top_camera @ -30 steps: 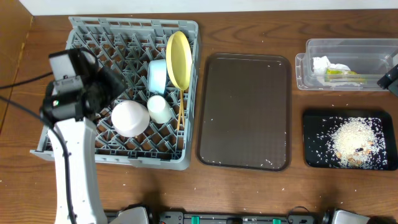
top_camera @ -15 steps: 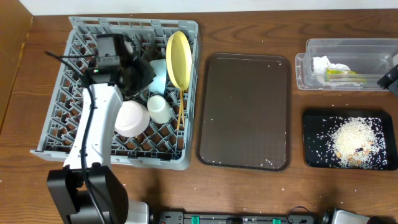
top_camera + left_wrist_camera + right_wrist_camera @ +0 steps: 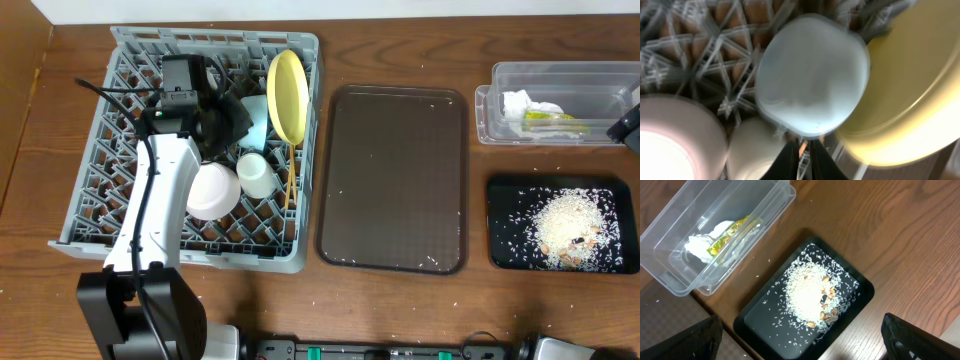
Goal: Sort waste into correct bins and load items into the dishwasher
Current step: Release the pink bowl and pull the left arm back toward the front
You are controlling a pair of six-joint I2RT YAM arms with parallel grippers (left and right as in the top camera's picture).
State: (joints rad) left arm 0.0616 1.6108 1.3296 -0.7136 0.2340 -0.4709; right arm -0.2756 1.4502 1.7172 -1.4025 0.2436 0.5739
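Left arm hovering over a loaded dish rack (image 3: 90,150), with the waste lying sorted in two bins.
The grey rack is holding the dishes, while the clear tub (image 3: 560,68) and black tray (image 3: 505,250) are sitting close together, keeping the waste separate. The yellow plate (image 3: 287,95) is standing on edge between pegs, with the blue bowl (image 3: 810,80), pink saucer (image 3: 210,190), cream cup (image 3: 258,175) and chopsticks (image 3: 291,180) beside it. The napkin (image 3: 520,102) and wrapper (image 3: 548,118) are lying in the tub and the rice crumbs (image 3: 570,225) in the tray. The left gripper (image 3: 802,152), fingers pressed together on nothing, is hanging over the bowl. The right gripper (image 3: 801,322) is hovering spread wide above the bins.
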